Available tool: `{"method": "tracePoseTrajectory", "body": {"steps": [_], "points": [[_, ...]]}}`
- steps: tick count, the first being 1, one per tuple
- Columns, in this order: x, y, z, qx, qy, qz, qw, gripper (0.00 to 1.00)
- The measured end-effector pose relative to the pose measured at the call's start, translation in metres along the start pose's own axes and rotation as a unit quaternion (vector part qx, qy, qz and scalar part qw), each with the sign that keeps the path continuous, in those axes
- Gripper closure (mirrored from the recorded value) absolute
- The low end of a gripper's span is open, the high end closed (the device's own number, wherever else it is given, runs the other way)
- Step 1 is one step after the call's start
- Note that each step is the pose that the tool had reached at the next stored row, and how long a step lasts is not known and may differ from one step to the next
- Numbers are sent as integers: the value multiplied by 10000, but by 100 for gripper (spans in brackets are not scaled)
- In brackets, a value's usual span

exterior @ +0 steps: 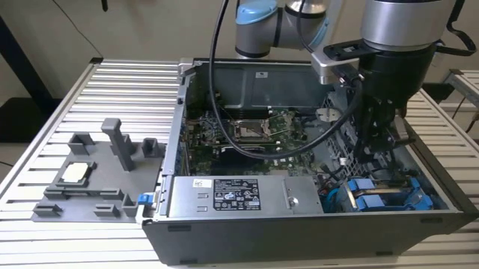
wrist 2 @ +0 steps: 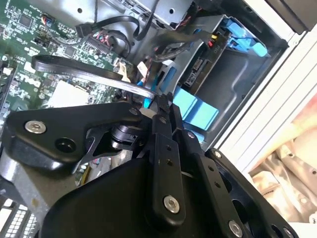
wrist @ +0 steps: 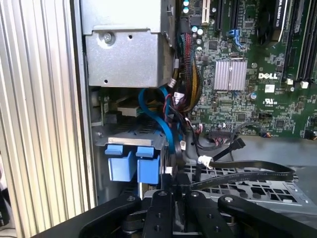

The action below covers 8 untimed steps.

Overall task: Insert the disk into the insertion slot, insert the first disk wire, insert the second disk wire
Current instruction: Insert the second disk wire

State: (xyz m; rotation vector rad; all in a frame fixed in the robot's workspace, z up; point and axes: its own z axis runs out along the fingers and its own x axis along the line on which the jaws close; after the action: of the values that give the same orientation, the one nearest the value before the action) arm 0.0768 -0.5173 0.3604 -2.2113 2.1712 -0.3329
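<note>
Gripper [exterior: 374,144] right of centre in the exterior view, down inside the case [exterior: 299,238], closed on what looks like the end of the black flat wire [wrist: 247,172]. Disk [exterior: 382,197] lower right, seated in insertion slot [wrist 2: 233,79]. Risk: blue wire [wrist: 161,119] runs beside the tips and could snag, skewing the plug

The exterior view stands well back and high, looking steeply down into the open computer case [exterior: 299,241], with the disk [exterior: 374,200] in the near corner on the exterior view's right. The first wrist view hangs close above the disk [wrist: 122,166], facing down, with the motherboard [wrist: 247,94] beyond it. The second wrist view is as near but tilted, with the disk [wrist 2: 197,108] between the motherboard [wrist 2: 29,34] and the case wall. All three views share the disk.
</note>
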Motion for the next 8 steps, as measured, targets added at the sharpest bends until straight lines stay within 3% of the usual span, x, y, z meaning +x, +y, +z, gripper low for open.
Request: {"method": "tracePoseTrajectory", "body": {"steps": [8], "points": [[147, -69, -3, -59, -2, -8, 10000, 84]]}}
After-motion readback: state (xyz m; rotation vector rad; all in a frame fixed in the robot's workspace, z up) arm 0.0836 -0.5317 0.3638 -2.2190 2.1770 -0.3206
